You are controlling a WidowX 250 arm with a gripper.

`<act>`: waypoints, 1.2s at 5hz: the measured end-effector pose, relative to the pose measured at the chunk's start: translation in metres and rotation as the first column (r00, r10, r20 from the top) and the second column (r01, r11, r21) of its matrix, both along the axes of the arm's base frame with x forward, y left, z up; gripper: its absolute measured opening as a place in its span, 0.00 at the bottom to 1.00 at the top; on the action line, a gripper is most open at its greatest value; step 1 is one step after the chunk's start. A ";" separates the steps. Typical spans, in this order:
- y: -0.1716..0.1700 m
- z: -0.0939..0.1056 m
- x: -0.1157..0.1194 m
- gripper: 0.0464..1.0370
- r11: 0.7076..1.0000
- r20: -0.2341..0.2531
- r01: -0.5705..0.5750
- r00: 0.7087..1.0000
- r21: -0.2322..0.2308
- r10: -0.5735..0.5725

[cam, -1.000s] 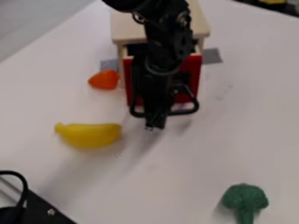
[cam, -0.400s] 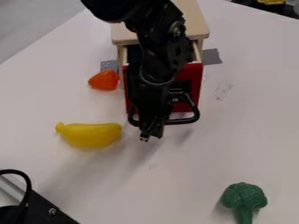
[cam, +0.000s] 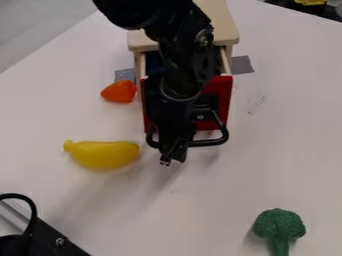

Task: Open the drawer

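End effector, grip impossible to tell, farther forward, red drawer further out than before

The arm hides part of the drawer and much of its inside. Well out from the drawer, the bottom edge cuts off the broccoli. Marks near the drawer are too small to tell.

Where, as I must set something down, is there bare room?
Bare table lies between the banana and the broccoli, and right of the red drawer front, above the broccoli in view. Crowded: around the handle, where the tool hangs, with banana and orange piece to the left.
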State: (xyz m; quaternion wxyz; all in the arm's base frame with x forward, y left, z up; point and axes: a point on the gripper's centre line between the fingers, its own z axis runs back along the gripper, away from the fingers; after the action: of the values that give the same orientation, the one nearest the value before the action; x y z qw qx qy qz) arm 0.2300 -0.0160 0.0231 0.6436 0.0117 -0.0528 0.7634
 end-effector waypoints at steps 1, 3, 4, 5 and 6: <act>-0.003 -0.002 0.000 0.26 1.000 0.005 0.011 1.000 0.005 -0.011; -0.005 -0.003 -0.001 0.31 1.000 0.010 0.024 1.000 0.011 -0.024; -0.018 -0.017 -0.018 0.61 0.990 -0.090 0.140 0.986 0.030 -0.137; -0.023 -0.013 -0.010 0.91 0.985 -0.077 0.168 0.983 0.033 -0.165; -0.025 -0.004 0.001 0.97 0.985 -0.068 0.174 0.983 0.015 -0.172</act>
State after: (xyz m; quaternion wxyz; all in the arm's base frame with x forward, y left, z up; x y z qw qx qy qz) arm 0.2314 -0.0412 0.0192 0.7087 0.0394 -0.0403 0.7032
